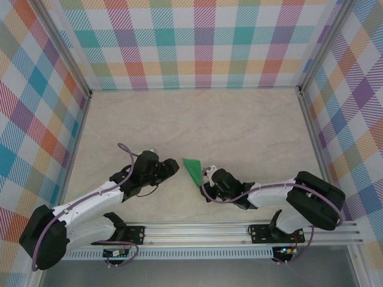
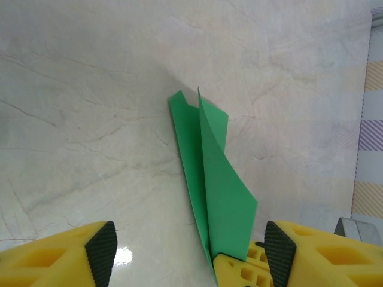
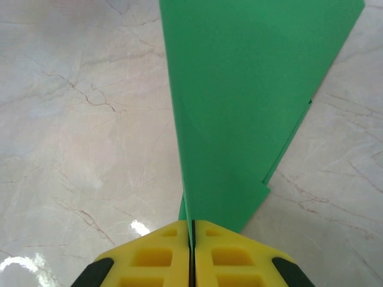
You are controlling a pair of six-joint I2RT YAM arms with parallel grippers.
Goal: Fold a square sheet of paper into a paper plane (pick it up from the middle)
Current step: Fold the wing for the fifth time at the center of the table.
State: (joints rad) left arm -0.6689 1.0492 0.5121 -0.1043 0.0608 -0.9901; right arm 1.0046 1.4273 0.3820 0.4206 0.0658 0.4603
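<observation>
- The paper (image 1: 192, 169) is a folded green wedge at the middle of the table (image 1: 239, 125), near its front edge, between the two arms. It is lifted off the surface by its narrow end.
- I judge it very light and thin. It is stiff only along its creases and floppy across the loose flaps, which spread apart at the wide end in the left wrist view.
- It looks smooth and likely slips between hard pads. A pinch that is too hard or off a crease would crumple it or add a stray fold.
- The best hold, to my eye, is on the layered creased spine near the narrow end, where all the layers stack. A second grip should land on the free flap's edge, away from the first.
- The left arm reaches forward and inward, low over the table. The left gripper (image 2: 190, 248) is released, its jaws spread wide either side of the paper's narrow end and touching nothing.
- The right arm stretches leftward from its base, wrist low. The right gripper (image 3: 191, 230) is clenched on the paper's narrow end, with the sheet fanning out away from it.
</observation>
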